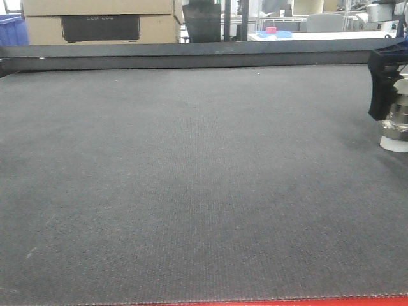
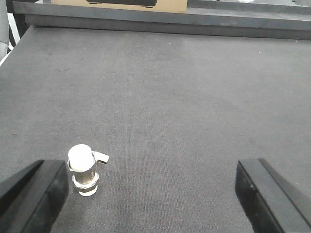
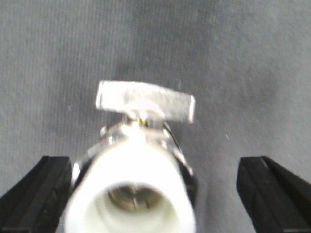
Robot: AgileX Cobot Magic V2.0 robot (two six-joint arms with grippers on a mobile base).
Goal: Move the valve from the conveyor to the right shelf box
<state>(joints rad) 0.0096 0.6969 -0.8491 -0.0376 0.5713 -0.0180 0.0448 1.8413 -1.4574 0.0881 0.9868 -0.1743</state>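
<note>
My right pincer (image 3: 154, 170) is spread wide around the valve (image 3: 136, 160) on the conveyor (image 3: 233, 48). My left pincer (image 2: 150, 170) is spread wide too.

The valve (image 1: 396, 124), grey metal with white caps on both ends, stands upright on the right side of the conveyor (image 1: 191, 191), a flat dark grey woven belt; its flat side lever (image 3: 146, 101) juts out just below the top cap

Dark grey woven conveyor (image 1: 191, 191), white-capped silver valve (image 2: 83, 171)
</note>
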